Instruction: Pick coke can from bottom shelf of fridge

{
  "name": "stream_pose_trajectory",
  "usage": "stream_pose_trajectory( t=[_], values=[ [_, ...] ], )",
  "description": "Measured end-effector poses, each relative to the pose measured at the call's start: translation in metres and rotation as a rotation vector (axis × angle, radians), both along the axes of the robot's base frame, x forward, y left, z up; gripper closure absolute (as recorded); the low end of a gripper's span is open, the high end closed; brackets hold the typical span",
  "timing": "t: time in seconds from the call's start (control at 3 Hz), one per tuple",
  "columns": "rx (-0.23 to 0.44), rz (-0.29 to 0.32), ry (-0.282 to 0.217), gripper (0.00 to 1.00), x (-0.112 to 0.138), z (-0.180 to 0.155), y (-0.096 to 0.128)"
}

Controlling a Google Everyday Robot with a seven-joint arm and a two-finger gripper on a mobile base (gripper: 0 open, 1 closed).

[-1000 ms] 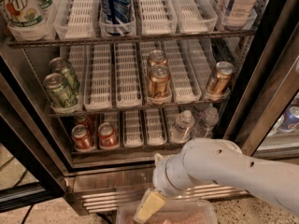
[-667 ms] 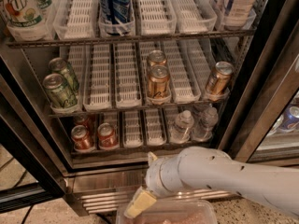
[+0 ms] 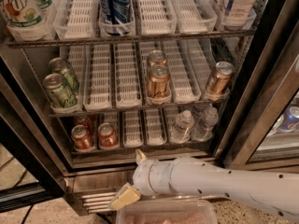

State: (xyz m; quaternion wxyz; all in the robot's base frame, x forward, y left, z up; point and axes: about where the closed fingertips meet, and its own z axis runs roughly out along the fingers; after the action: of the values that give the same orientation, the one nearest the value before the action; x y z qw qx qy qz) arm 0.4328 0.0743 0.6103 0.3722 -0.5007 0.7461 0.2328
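Note:
The fridge (image 3: pixel 261 92) stands open in front of me. Its bottom shelf (image 3: pixel 140 149) holds three red coke cans at the left: one (image 3: pixel 82 138) in front, one (image 3: pixel 108 135) beside it and one (image 3: pixel 84 121) behind. My gripper (image 3: pixel 131 177) hangs below and in front of the bottom shelf, by the steel base, just right of the coke cans. It is open and empty, with one cream fingertip (image 3: pixel 139 156) up near the shelf edge and the other (image 3: pixel 124 198) lower left.
Two clear water bottles (image 3: pixel 181 126) stand at the right of the bottom shelf. The middle rack holds green cans (image 3: pixel 59 91) and copper-gold cans (image 3: pixel 159 82). The top rack holds Pepsi cans (image 3: pixel 115 3). A clear lidded tub (image 3: pixel 166 212) sits on the floor below my arm.
My arm has moved left along the fridge base and the gripper now sits closer to the lane with the coke cans. The cans have not moved.

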Motion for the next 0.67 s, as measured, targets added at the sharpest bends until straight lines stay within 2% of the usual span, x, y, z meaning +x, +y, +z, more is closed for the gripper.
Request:
stream_pose_trajectory(
  t=[0.33, 0.67],
  values=[
    [0.000, 0.000, 0.000, 0.00, 0.0000, 0.0000, 0.0000],
    [0.041, -0.040, -0.033, 0.00, -0.0009, -0.0041, 0.0049]
  ],
)
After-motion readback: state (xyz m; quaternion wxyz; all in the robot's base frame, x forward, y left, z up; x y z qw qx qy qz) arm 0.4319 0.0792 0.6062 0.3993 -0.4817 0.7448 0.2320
